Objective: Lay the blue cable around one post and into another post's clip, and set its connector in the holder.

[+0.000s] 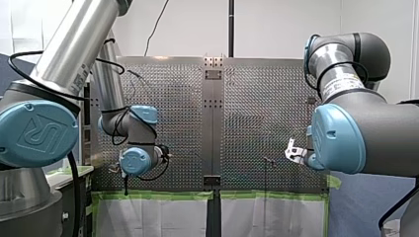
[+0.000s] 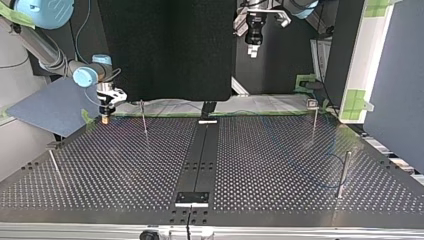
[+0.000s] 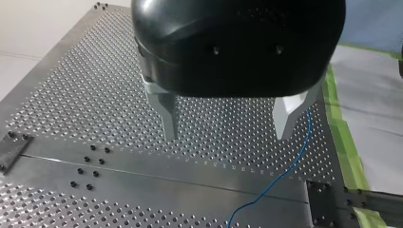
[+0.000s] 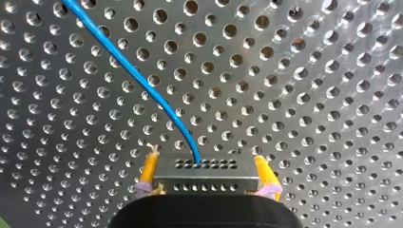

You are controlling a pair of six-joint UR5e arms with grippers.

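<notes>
My right gripper (image 4: 205, 156) is clamping the connector (image 4: 205, 180) at the blue cable's (image 4: 138, 77) end; my left gripper (image 3: 228, 132) is hovering released near that cable.

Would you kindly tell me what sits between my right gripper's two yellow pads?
The right wrist view shows the connector there, a grey block with rows of holes; the blue cable leaves it.

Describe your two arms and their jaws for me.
My left arm and my right arm are silver-grey tubes with light-blue joint caps, the left's embossed with a logo, and black cables loop along both. My left gripper has a glossy black housing and pale tapered jaws; my right gripper is black with yellow-padded jaws.
</notes>
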